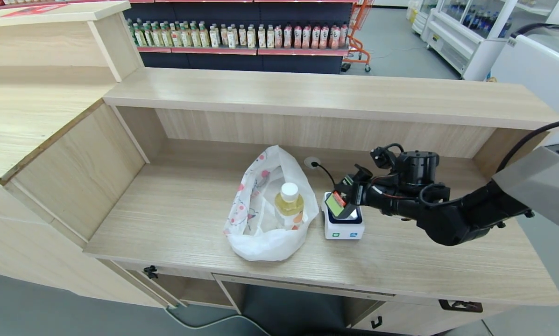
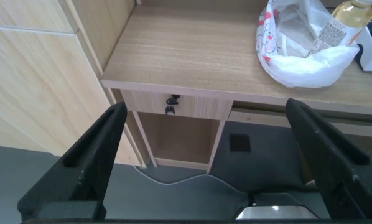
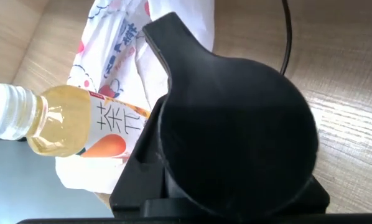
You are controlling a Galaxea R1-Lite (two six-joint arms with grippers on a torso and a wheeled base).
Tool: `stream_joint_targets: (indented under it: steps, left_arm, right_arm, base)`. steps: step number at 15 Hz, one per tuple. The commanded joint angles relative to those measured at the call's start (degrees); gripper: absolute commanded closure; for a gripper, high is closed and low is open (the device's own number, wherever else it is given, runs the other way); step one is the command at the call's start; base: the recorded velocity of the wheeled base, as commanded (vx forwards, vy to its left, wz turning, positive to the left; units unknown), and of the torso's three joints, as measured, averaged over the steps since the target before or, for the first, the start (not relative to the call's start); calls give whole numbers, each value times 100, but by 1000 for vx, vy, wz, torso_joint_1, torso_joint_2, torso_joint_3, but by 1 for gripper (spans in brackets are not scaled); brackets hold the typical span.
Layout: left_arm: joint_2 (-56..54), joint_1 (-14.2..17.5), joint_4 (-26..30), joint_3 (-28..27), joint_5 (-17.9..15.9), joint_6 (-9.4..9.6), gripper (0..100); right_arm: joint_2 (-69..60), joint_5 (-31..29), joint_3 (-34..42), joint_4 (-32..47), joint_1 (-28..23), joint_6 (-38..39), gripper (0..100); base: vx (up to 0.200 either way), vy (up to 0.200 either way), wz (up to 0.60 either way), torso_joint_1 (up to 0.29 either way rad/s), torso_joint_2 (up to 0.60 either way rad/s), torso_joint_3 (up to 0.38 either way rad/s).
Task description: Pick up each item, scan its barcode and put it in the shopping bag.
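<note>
The small green packet [image 1: 334,205], partly covered, sits clamped in the right gripper [image 1: 343,198] just above the white scanner [image 1: 344,229], beside the shopping bag [image 1: 260,245] holding a tea bottle [image 1: 288,205]; the left gripper [image 2: 204,158] gapes wide, empty.

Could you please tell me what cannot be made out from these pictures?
- Barcode on the packet: head view, too small, partly covered by the right end effector.
- Window of the scanner: head view, partly under the packet.
- Base of the bottle: head view, inside the bag.
</note>
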Motion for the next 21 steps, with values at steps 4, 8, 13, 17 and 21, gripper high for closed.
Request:
stream_joint_targets:
  steps: [4, 8, 13, 17, 21]
  left_arm:
    - [6, 0, -2, 0, 0, 0, 0]
    - [-2, 0, -2, 0, -9, 0, 0]
    - [6, 0, -2, 0, -9, 9, 0]
    - [-2, 0, -2, 0, 0, 9, 0]
    - [-2, 0, -2, 0, -9, 9, 0]
  right_arm:
    - [111, 1, -39, -4, 46, 2, 100]
    - [199, -8, -83, -13, 46, 2, 100]
    - [147, -8, -109, -13, 46, 2, 100]
    - [-855, -175, -118, 57, 231, 222, 100]
    - [-2016, -535, 471, 532, 275, -649, 100]
  base:
    - [0, 0, 0, 0, 0, 0]
    - [0, 0, 0, 0, 0, 0]
    - [0, 0, 0, 0, 0, 0]
    - [0, 0, 0, 0, 0, 0]
    - [0, 0, 0, 0, 0, 0]
